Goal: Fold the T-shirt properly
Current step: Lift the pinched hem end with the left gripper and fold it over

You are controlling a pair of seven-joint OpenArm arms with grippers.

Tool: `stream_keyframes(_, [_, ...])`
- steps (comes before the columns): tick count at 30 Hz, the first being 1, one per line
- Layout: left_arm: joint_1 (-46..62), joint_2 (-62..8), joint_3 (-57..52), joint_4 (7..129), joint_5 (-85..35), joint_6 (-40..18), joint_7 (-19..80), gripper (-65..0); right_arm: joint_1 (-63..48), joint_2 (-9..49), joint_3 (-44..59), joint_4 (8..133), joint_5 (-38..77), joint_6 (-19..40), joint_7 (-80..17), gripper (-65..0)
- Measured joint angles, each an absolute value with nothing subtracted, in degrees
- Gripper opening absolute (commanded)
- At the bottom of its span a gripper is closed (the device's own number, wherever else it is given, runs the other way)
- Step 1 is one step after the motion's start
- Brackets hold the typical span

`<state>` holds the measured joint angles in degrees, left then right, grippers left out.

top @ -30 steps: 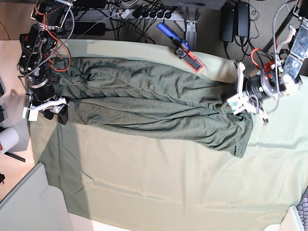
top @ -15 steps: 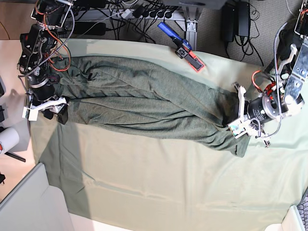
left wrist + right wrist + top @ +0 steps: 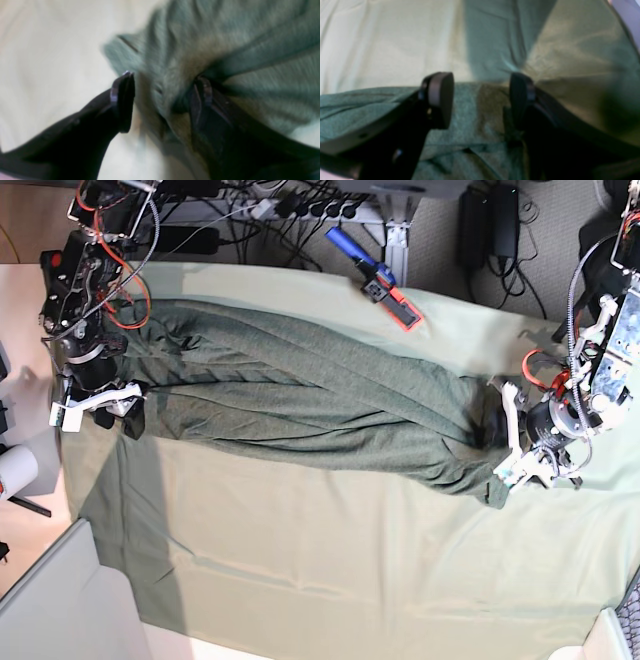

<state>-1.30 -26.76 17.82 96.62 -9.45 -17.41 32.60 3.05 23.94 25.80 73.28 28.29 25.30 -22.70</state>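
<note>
The T-shirt (image 3: 310,415) lies lengthwise between the two arms, left to right.

Base view bright, evenly lit, sharp; dark shadow band across sheet (image 3: 150,520) lower left. Left wrist view heavily motion-blurred, T-shirt (image 3: 225,45) smeared. Right wrist view soft, diagonal shadow over cloth.

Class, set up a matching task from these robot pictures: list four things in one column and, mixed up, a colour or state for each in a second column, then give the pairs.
Things:
1. T-shirt
2. cloth sheet
3. left gripper
4. tool

Descriptions:
A. blue, black and red, across the sheet's far edge
B. pale sage green, spread flat
C. dark heathered green, lying in long folds
D. jaws apart around shirt fabric

Pairs: 1-C, 2-B, 3-D, 4-A
</note>
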Motion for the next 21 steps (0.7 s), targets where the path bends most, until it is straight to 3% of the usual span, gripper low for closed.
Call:
stream_keyframes(2, [-1.4, -26.6, 17.3, 98.1, -7.9, -11.4, 32.7, -28.1, 3.1, 23.9, 25.8, 73.3, 28.3, 25.3, -22.7, -29.6])
stream_keyframes(4, [-1.6, -26.7, 16.6, 98.1, -6.5, -9.6, 33.6, -28.1, 3.1, 23.8, 25.8, 73.3, 28.3, 25.3, -22.6, -29.6])
stream_keyframes(15, [2.2, -24.0, 16.5, 97.7, -12.5, -9.3, 35.6, -28.1, 3.2, 22.9, 25.8, 73.3, 28.3, 25.3, -22.6, -29.6])
stream_keyframes(21, [1.9, -19.9, 16.3, 91.7, -12.7, -9.1, 34.6, -28.1, 3.2, 22.5, 25.8, 73.3, 28.3, 25.3, -22.7, -29.6])
